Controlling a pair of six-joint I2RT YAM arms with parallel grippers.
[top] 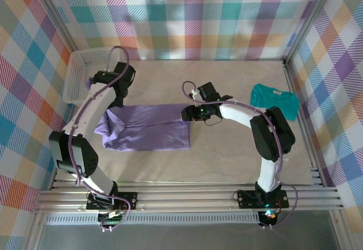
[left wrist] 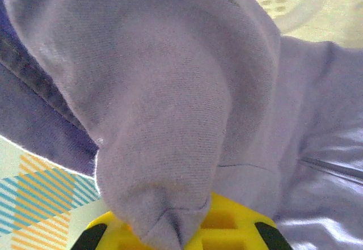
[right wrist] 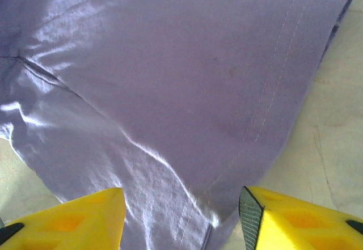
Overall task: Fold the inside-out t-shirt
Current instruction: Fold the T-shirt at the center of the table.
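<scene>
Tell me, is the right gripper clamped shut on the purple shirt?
No, the right gripper has its yellow fingers wide apart, with the lavender t-shirt lying loose under the gap.

Bright, even light falls from overhead in the top view, leaving only faint, soft shadows beside the arms on the table (top: 227, 159); detail is sharp, though the corner posts splay outward as through a wide lens. In the left wrist view the lavender t-shirt (left wrist: 170, 91) hangs too close, soft-focused and shaded underneath, the basket (left wrist: 283, 0) behind washed out. The right wrist view shows white sheen along creases, crisp stitching, and the right gripper's fingers (right wrist: 62, 221) clean-edged
</scene>
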